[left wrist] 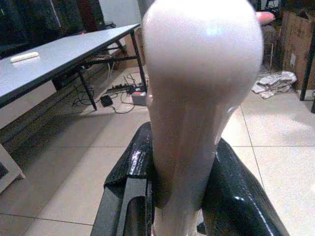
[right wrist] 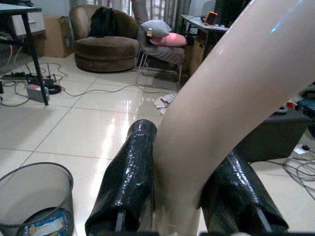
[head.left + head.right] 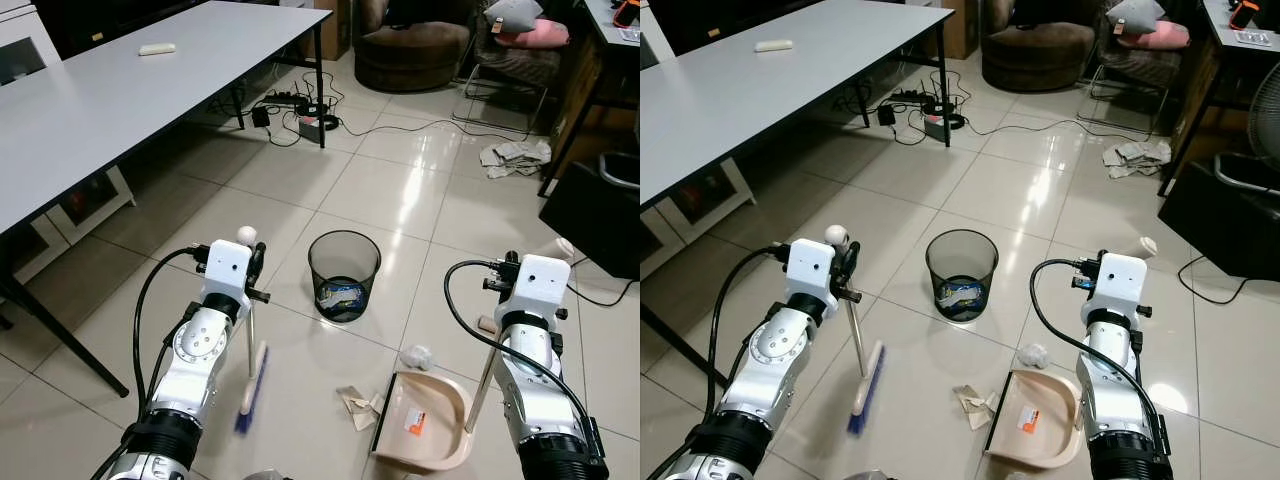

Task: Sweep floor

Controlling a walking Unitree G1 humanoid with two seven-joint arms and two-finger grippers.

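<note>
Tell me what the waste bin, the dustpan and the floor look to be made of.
Waste bin: black wire mesh, probably metal; the tiles show through its wall.
Dustpan: smooth beige plastic by the look, moulded in one piece, with an orange label.
Floor: glazed pale tiles, likely ceramic; grout lines and bright glare.
</note>
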